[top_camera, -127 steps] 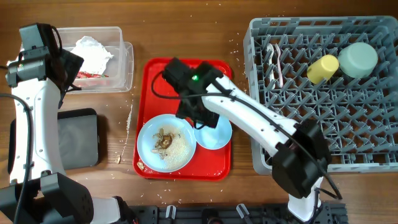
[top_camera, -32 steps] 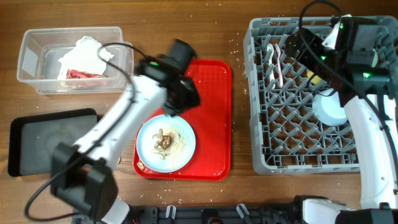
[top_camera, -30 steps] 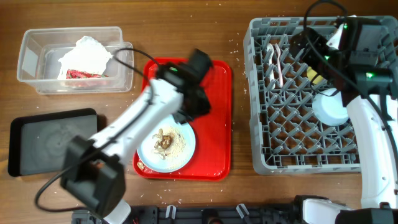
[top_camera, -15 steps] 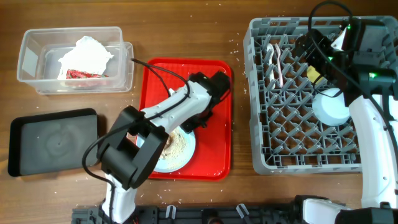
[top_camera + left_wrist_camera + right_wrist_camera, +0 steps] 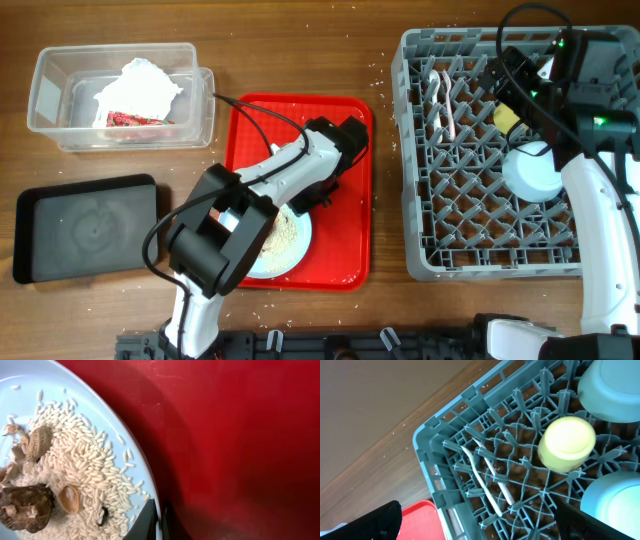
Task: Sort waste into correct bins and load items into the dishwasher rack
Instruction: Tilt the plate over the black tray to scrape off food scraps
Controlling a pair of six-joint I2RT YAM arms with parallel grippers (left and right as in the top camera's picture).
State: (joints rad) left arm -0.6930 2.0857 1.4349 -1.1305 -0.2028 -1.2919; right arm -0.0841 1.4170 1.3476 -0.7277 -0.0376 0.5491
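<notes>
- Left gripper (image 5: 159,524): you see its fingers pinching the right rim of the plate (image 5: 70,380), which sits on the red tray (image 5: 240,435).
- Rice (image 5: 85,470) and scraps (image 5: 25,505) lie on the plate.
- Right gripper (image 5: 475,517): fingers spread wide over the rack (image 5: 440,450), far side.
- Note the cup (image 5: 568,443) in the rack, between the green bowl (image 5: 615,385) and the blue bowl (image 5: 615,502).
</notes>
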